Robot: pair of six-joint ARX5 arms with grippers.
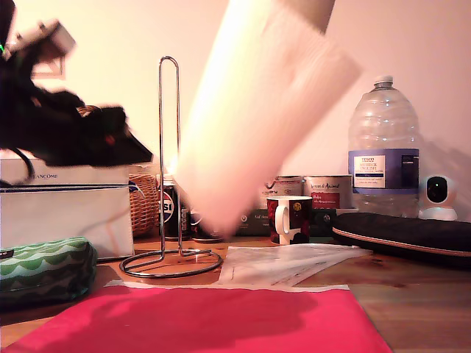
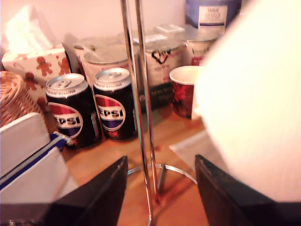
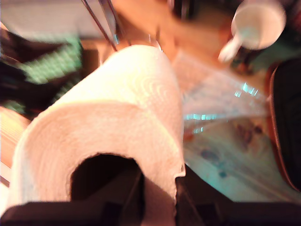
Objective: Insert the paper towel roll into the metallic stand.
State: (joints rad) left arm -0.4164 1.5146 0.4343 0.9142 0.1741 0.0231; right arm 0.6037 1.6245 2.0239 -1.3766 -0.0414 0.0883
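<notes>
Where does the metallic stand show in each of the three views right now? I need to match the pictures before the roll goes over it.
Exterior view: the metallic stand rises left of centre, beside the lifted, tilted paper towel roll.
First wrist view: its upright loop runs down the middle, between the open jaws, Pepsi cans behind.
Second wrist view: only blurred wires show beyond the roll.
Shared landmark: the mug.
</notes>
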